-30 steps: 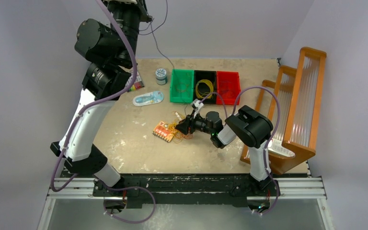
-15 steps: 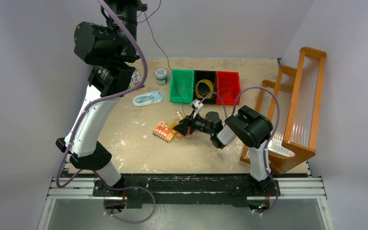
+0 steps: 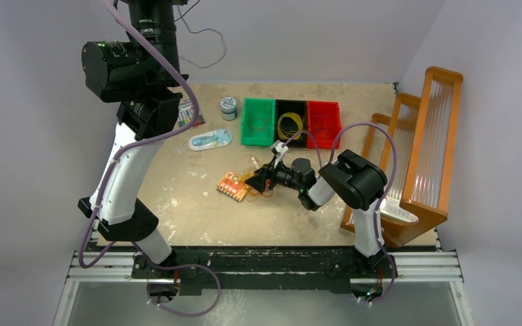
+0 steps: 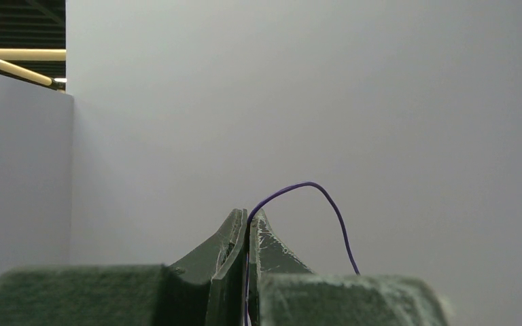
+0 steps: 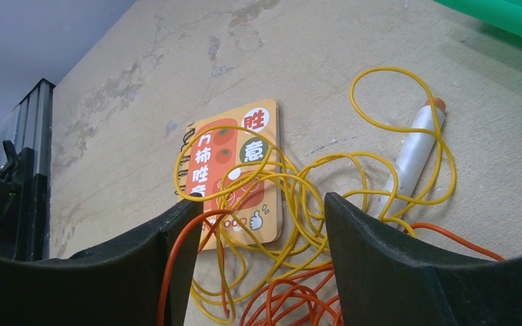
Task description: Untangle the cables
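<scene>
Near table centre, right gripper (image 3: 257, 181) sits low over the cables (image 3: 258, 191), a loose tangle lying on the tabletop (image 3: 177, 204) just beside a small orange spiral notebook (image 3: 232, 185). Right wrist view: jaws stand well apart, nothing clamped. Tangle lies directly under and between the two fingers (image 5: 370, 251). Yellow loops (image 5: 299, 193) spread forward past the fingertips, some draped over the notebook's cover, one loop circling a white tube (image 5: 413, 153) that lies flat on the table. Orange-red loops (image 5: 289, 299) are bunched nearer the camera, in the gap between the fingers; one orange strand runs close along the inner edge of the finger on the view's left, contact cannot be told. Left arm is raised high at the table's far left, its wrist out of the top view. Left gripper (image 4: 248, 219), seen in its own camera, is closed tight on a single purple cable (image 4: 312, 185), which comes up from between the fingertips, arches over and drops behind the finger on the view's right, against the plain wall. Far side of the table: green bin (image 3: 257, 123), black bin (image 3: 291, 140) with a yellow coil inside, red bin (image 3: 323, 124), in a row and touching, all well apart from the tangle.
</scene>
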You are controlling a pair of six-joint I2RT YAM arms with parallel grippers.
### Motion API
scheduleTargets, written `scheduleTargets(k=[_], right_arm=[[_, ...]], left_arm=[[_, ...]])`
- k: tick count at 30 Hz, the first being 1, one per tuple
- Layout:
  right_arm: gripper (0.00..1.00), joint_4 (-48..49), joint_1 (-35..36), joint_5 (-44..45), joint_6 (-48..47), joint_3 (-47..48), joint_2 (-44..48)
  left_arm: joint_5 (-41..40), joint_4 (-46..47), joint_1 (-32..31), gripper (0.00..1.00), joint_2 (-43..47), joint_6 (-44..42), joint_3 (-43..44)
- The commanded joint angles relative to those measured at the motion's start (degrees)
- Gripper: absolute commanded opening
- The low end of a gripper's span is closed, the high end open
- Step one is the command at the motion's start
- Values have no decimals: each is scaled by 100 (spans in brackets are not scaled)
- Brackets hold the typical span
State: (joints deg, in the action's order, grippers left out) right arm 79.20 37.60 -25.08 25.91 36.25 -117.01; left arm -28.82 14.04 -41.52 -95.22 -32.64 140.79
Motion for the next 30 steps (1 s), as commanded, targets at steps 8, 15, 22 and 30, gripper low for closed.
scheduleTargets(k=[8,15,22,30], right_arm=[[68,-390,17,-155,-77,36,937],[68,-1304,14,-66,-592,247,2368],[68,-2319,10,461,-1099,339,3569],[68,-3346,12,1458,-1686,519,4115]], left_arm=[[-281,-54,35,0,498,237,-753],[-493,53,38,0,1062,518,-1792],[-479,11,30,0,1379,809,-2360],[-311,-134,33,0,1610,1163,-2642]])
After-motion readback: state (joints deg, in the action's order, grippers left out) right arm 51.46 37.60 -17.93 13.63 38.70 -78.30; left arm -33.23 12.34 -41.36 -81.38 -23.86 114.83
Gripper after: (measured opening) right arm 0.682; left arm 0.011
